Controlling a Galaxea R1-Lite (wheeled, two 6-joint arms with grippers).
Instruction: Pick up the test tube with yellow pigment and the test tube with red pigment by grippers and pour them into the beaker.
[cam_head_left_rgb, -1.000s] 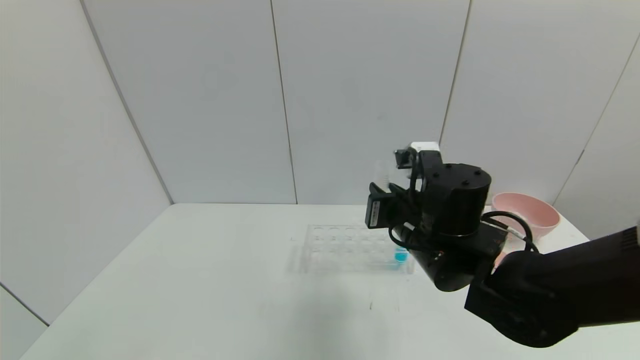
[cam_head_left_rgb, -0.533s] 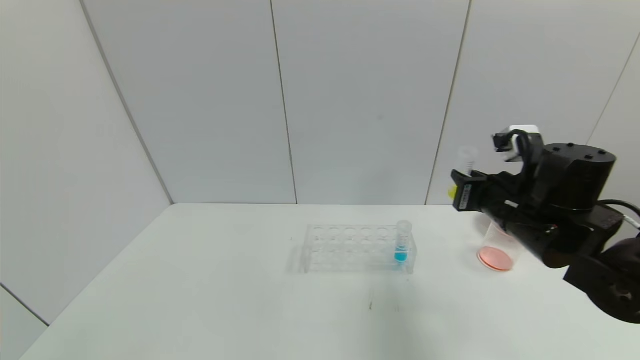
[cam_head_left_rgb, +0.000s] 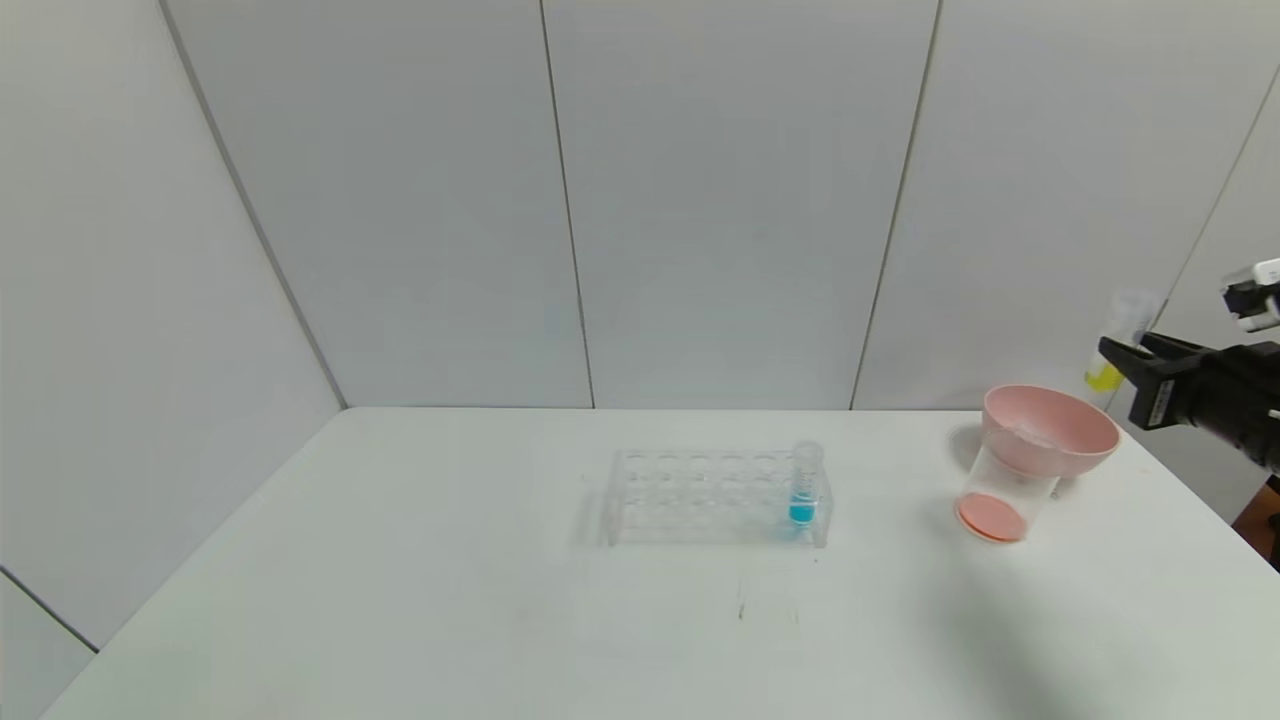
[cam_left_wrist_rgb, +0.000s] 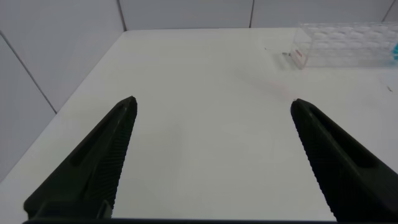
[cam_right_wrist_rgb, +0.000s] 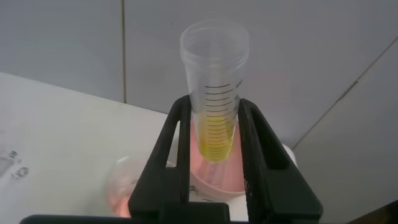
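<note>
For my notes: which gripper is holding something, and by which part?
The right gripper holds the yellow test tube by its lower part; the left gripper holds nothing.

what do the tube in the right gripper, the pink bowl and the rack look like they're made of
Test tube with yellow pigment: clear plastic probably, with printed black graduations and a threaded mouth.
Pink bowl: opaque matte plastic, judging by its even colour.
Rack: clear, likely acrylic; the table shows through it.

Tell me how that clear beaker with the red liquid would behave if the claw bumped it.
The beaker would probably slide or tip easily: it looks thin-walled, and only a shallow red layer weighs its base. It stands against the pink bowl, which may steady that side. The right claw holds the yellow tube upright beyond it.
</note>
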